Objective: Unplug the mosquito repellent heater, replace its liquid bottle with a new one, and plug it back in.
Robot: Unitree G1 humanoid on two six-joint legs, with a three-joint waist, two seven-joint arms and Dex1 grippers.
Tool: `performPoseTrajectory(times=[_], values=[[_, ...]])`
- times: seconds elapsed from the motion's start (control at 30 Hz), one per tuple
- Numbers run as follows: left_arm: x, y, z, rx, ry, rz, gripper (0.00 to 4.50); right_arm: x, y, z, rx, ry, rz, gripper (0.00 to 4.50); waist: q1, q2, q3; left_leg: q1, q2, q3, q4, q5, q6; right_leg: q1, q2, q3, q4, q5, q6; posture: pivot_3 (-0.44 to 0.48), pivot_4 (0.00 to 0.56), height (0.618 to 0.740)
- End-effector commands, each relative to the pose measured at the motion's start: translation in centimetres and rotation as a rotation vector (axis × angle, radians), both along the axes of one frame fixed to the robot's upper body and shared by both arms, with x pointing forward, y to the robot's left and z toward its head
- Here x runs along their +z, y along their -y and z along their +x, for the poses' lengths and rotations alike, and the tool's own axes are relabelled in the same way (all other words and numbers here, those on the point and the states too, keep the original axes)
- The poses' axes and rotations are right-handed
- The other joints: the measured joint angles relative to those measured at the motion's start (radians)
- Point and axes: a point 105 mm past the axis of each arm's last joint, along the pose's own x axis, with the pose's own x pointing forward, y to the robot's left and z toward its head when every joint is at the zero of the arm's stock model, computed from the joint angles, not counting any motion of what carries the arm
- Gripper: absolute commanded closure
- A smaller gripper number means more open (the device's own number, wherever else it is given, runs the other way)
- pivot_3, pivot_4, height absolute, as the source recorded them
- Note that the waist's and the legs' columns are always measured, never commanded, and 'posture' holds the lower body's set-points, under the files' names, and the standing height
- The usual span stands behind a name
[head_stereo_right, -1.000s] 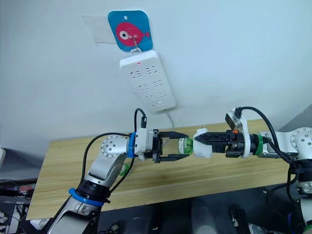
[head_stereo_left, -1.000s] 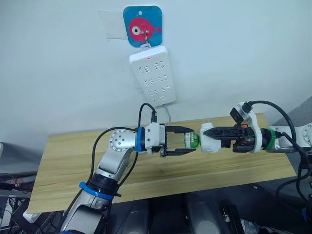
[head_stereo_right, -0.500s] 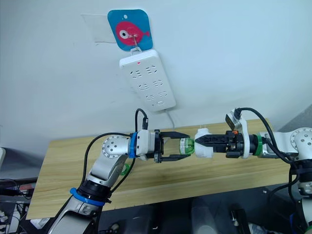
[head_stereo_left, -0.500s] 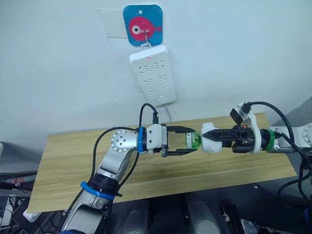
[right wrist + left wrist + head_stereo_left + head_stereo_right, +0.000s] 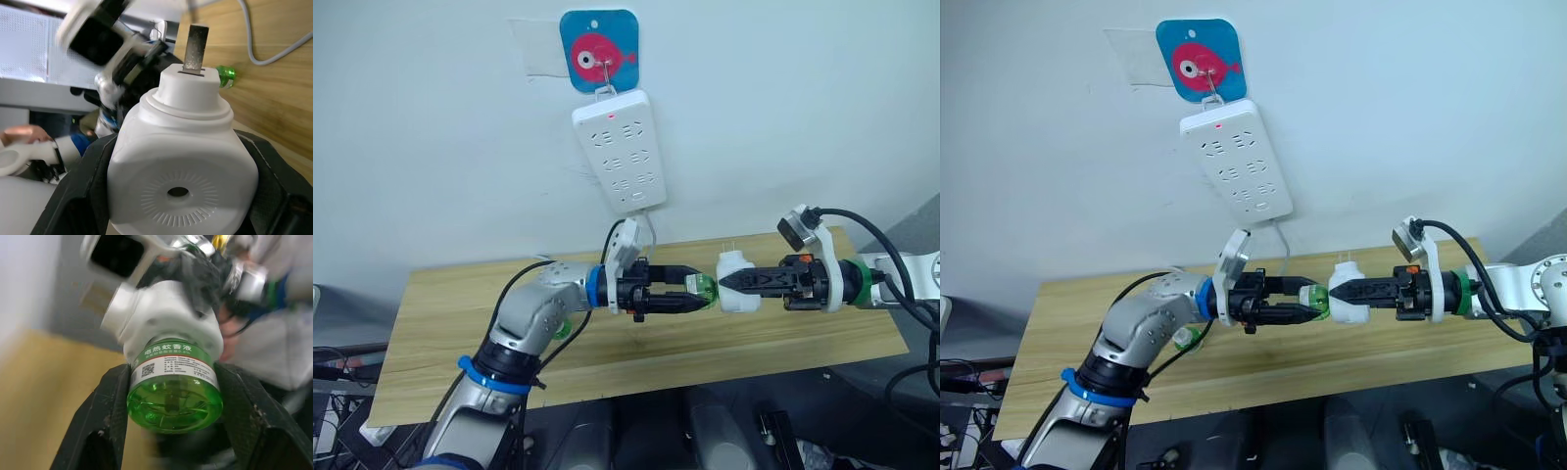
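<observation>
Heater sits clamped in my right gripper above the table; left gripper pinches the green bottle (seated in the heater). I'd twist squarely along the shared axis.

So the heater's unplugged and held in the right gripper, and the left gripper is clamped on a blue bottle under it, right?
Not quite: the bottle is green, not blue, as the left wrist view shows. The rest holds: the heater is off the power strip in the right gripper, and the left gripper is clamped on the bottle.
</observation>
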Motion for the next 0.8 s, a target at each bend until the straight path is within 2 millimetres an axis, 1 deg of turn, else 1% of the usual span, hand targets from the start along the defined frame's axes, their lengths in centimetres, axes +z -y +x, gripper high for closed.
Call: performPoseTrajectory(times=[0.03,0.07,0.13,0.23,0.3,0.43,0.47,0.53,0.6,0.63,0.73,0.8], values=[[-1.3,-1.9,1.8,0.069,-0.422,0.076,2.23,1.0,-0.5,-1.1,0.077,0.065,0.006,1.45,-0.001,0.0,0.0,0.0,0.0,0.0,0.0,0.0,0.0,0.0,0.0,0.0,0.0,0.0,0.0,-0.188,0.236,0.74],[-1.3,-2.1,2.2,0.065,-0.511,0.067,2.23,0.9,-0.5,-1.2,0.08,0.066,0.004,1.45,-0.002,0.0,0.0,0.0,0.0,0.001,0.0,0.0,0.0,0.0,0.0,0.0,0.0,0.0,0.0,-0.188,0.236,0.74],[-1.5,-2.1,2.0,0.039,-0.579,0.093,2.23,0.9,-0.5,-1.2,0.082,0.069,0.005,1.45,-0.001,0.0,0.0,0.0,-0.001,0.001,0.0,0.0,0.0,0.0,0.0,0.0,0.0,0.0,0.001,-0.195,0.229,0.74],[-1.6,-1.8,1.2,-0.001,-0.579,0.123,2.23,0.8,-0.5,-1.3,0.084,0.074,-0.001,1.45,-0.003,0.0,0.0,0.0,0.0,0.002,-0.001,0.0,0.0,-0.002,-0.001,0.001,0.0,0.001,0.0,-0.2,0.225,0.74],[-1.3,-1.8,0.8,-0.022,-0.566,0.114,1.49,0.8,-0.4,-1.2,0.082,0.075,-0.004,1.45,-0.002,0.0,0.0,0.0,0.0,0.002,-0.001,0.0,-0.001,-0.002,-0.001,0.002,0.001,0.001,0.0,-0.202,0.223,0.74],[-0.5,-2.0,0.9,-0.02,-0.554,0.065,0.28,1.0,-0.2,-1.0,0.064,0.074,0.02,1.45,0.0,0.0,-0.001,0.0,0.001,0.003,-0.001,0.001,-0.002,-0.003,-0.002,0.003,0.001,0.001,-0.001,-0.199,0.221,0.74],[-0.3,-2.3,1.2,0.016,-0.507,0.059,0.04,1.0,-0.2,-1.0,0.06,0.074,0.022,1.45,0.003,0.0,-0.001,0.0,0.001,0.003,-0.001,0.001,-0.002,-0.003,-0.002,0.003,0.001,0.001,-0.001,-0.199,0.221,0.74],[0.3,-3.1,2.1,0.104,-0.401,0.043,0.04,1.1,0.2,-0.7,0.042,0.073,0.036,1.45,0.005,0.0,-0.001,0.0,0.001,0.003,0.0,0.001,-0.003,-0.003,-0.002,0.003,0.001,0.002,0.0,-0.2,0.211,0.74],[1.5,-3.6,2.1,0.162,-0.247,0.037,0.04,1.3,0.7,-0.2,0.007,0.069,0.049,1.45,0.005,0.0,-0.001,-0.001,0.001,0.004,-0.001,0.002,-0.005,-0.003,-0.003,0.004,0.0,0.002,0.0,-0.2,0.211,0.74],[2.2,-3.9,2.0,0.192,-0.125,0.05,0.04,1.3,1.0,0.1,-0.015,0.062,0.058,1.45,0.005,0.0,-0.001,-0.001,0.001,0.005,-0.001,0.003,-0.006,-0.004,-0.004,0.005,0.0,0.002,-0.001,-0.195,0.206,0.74],[3.3,-4.2,0.3,0.196,0.234,0.077,0.04,1.5,1.7,0.8,-0.054,0.03,0.096,1.45,0.006,0.001,-0.002,-0.003,0.001,0.007,-0.002,0.004,-0.008,-0.008,-0.005,0.007,0.001,0.003,-0.002,-0.175,0.209,0.74],[3.6,-4.3,-1.6,0.155,0.548,0.065,0.04,1.4,2.1,1.0,-0.063,0.008,0.114,1.45,0.007,0.002,-0.003,-0.003,0.001,0.008,-0.002,0.004,-0.008,-0.008,-0.004,0.008,0.001,0.003,-0.002,-0.16,0.207,0.74]])
